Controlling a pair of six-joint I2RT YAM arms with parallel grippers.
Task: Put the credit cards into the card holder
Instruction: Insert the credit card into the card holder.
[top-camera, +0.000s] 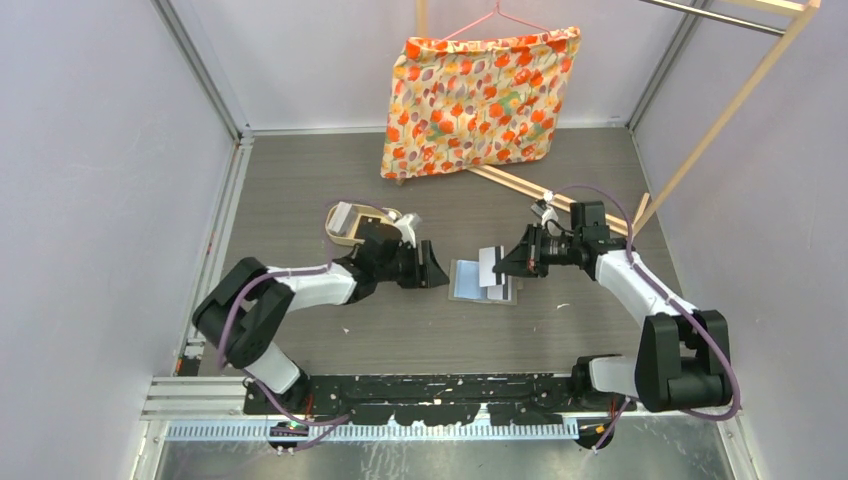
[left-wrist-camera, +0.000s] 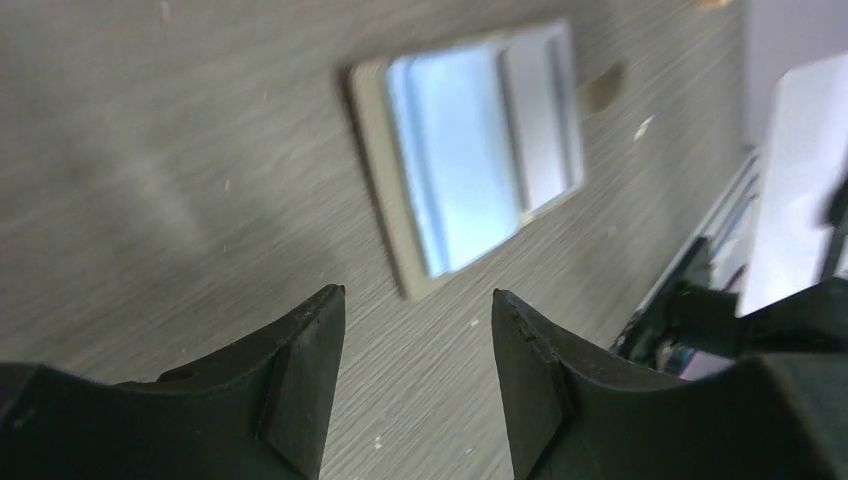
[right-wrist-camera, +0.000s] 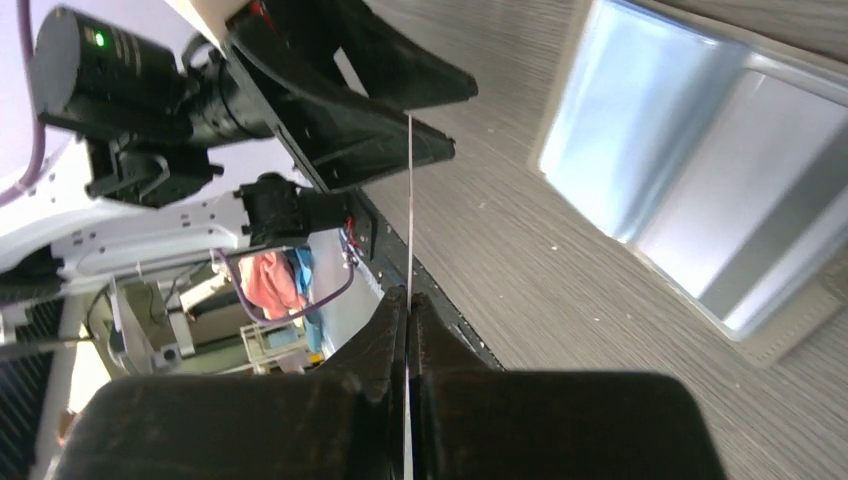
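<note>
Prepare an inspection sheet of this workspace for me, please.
Surface: grey wood-grain table, a few pale specks.
Job's things: card holder lies open and flat; one white card held close by it; whether cards sit inside, cannot tell.
Clutter: tan tray, left of centre.
Grippers: left gripper open, empty; right gripper shut on the white card.
Cables: purple cables run along both arms.
Surroundings: floral cloth on a hanger, wooden frame, pale walls.

Right tool (right-wrist-camera: 408, 322) is pinched tight on a credit card (right-wrist-camera: 409, 210), seen edge-on as a thin white line running up toward 12 o'clock. The card holder (right-wrist-camera: 690, 180) lies open on the table (right-wrist-camera: 520, 270) at 2 o'clock. At 11 o'clock, the left tool (right-wrist-camera: 452, 120) has its fingers spread.
</note>
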